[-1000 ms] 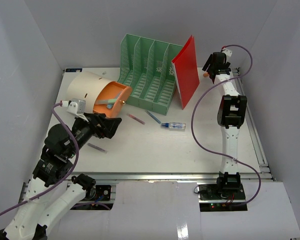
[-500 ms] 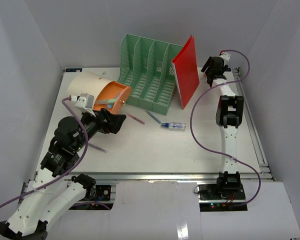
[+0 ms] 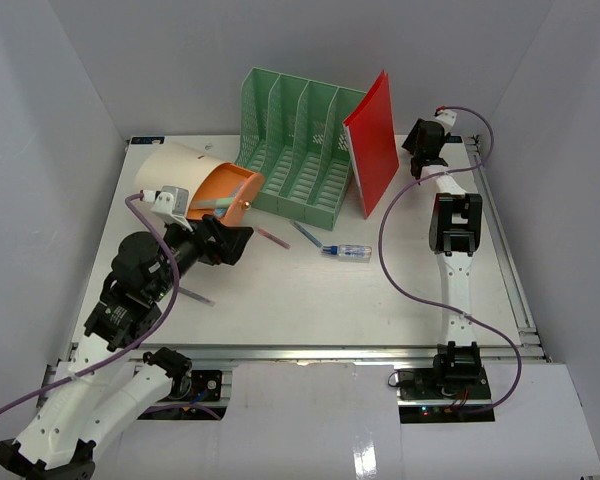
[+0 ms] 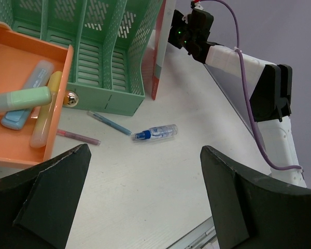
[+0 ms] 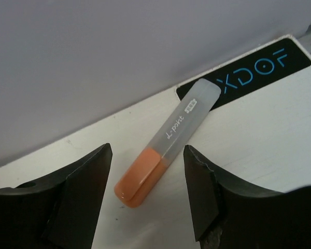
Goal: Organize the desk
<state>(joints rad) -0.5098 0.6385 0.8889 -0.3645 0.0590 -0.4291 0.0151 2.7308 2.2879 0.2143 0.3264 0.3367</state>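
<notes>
Orange drawer (image 4: 10, 57): green, blue, yellow highlighters (image 4: 20, 98) lying inside. Desk (image 3: 310, 300) flat under both arms, long side left-right in top view, black "XDOF" sticker (image 5: 254, 70) on far right corner. Orange highlighter (image 5: 168, 137) beside it, barrel reads "point". Right gripper (image 5: 146, 153) jaws apart, straddling it, no contact. Left gripper (image 4: 144, 155) spread wide, nothing in it.

orange drawer (image 4: 15, 62): running off left wrist view's left edge | left gripper (image 4: 144, 155): fingers (image 4: 52, 197) running off bottom edge | purple pen (image 3: 197, 298): hiding partly under left arm (image 3: 140, 270)
</notes>
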